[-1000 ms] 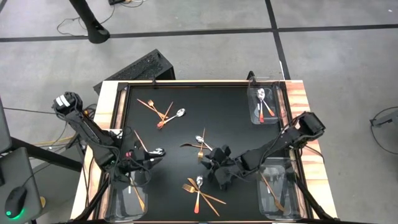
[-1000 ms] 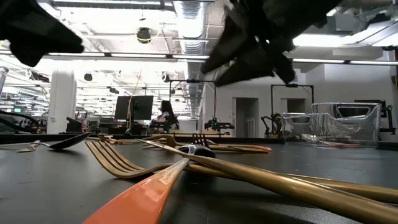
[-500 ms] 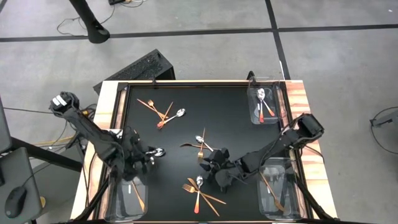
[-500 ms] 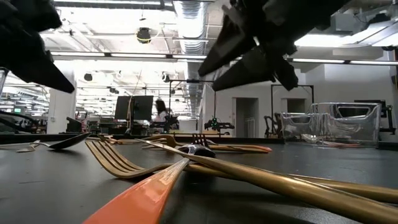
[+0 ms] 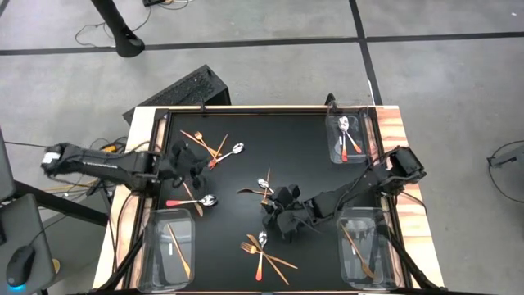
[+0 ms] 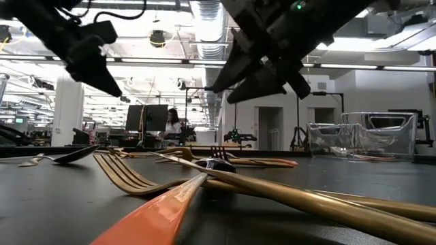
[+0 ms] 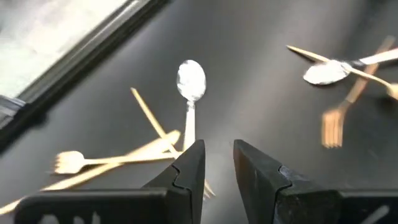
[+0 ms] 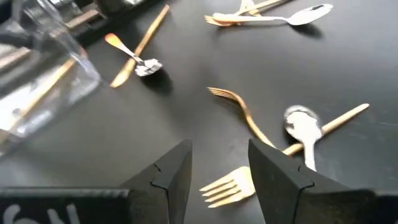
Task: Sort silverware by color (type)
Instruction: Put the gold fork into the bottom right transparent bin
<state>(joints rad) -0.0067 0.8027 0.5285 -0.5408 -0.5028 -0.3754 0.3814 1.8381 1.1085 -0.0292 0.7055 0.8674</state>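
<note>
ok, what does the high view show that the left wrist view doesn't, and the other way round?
Only the high view: the clear bin at the mat's far right, the right hand over the centre cluster, and the pile of cutlery at the near edge.
Only the left wrist view: the left hand with its fingers slightly apart and nothing between them.
Both: the left hand at the mat's far left, with the silver-bowled spoon lying just ahead of it, handle toward the hand.
</note>
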